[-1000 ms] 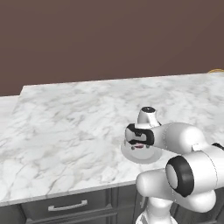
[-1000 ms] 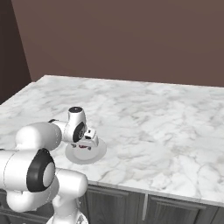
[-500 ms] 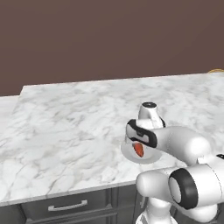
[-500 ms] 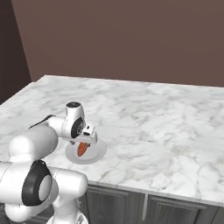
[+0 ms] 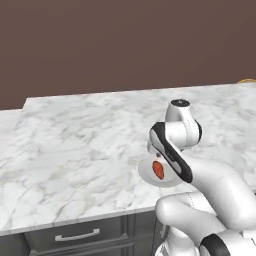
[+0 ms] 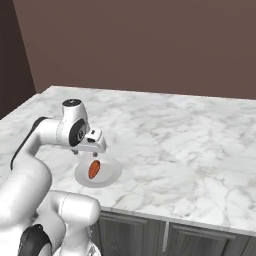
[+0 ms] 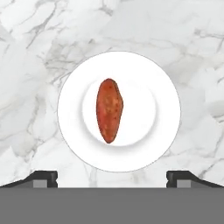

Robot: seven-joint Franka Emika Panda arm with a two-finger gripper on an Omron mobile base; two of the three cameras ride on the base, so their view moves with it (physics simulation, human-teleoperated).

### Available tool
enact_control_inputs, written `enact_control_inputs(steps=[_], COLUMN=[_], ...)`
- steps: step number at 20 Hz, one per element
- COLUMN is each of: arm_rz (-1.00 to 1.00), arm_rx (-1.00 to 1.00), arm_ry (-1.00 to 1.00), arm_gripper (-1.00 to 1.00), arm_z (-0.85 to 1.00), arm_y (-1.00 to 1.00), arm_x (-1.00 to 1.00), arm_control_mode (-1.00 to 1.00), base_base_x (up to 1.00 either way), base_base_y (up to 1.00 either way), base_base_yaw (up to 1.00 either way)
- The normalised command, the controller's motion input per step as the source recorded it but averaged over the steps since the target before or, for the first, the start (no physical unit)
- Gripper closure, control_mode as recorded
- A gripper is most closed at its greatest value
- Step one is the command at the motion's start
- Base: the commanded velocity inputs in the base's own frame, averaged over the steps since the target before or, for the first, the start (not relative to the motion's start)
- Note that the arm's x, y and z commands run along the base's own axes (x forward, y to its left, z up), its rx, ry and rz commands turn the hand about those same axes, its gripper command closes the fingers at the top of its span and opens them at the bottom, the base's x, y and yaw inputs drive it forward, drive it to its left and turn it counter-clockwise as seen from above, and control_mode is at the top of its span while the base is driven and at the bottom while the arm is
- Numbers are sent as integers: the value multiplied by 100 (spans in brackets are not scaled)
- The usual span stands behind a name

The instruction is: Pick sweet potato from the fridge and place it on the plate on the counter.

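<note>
Marble counter (image 5: 75, 145) under a plain brown wall, dark grey cabinets with silver handles below the front edge. Scanning left to right for you: the left part of the top is bare veined marble, then near the front edge sits the plate (image 6: 112, 172) (image 5: 146, 172) (image 7: 162, 87).

The sweet potato (image 7: 109, 110) (image 6: 93, 169) (image 5: 158, 169) lies flat in the middle of the plate, fully inside the rim. In the hand view its long axis runs top to bottom of the picture, tapered tip toward the fingertips (image 7: 43, 178), the other end up and away. In both base views the long axis runs roughly front to back across the counter, slightly tilted.

Gripper (image 7: 112, 178) hangs straight above the plate, looking down at it. Jaws are spread wide, one tip at each lower corner of the hand view, both apart from the potato and the plate. Nothing is between them, the potato is released.

Right of the plate you see more bare marble out to the counter's far edge.
</note>
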Motion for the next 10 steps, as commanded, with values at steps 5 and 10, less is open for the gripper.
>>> enact_control_inputs(steps=[5, 10], arm_rz=[0, 0], arm_rx=[0, 0], arm_ry=[-18, -19], arm_gripper=[-100, -100], arm_z=[76, 71], arm_y=[-8, -11], arm_x=[-53, -64], arm_control_mode=[-100, -100], base_base_x=[0, 0], base_base_y=[0, 0], base_base_yaw=[0, 0])
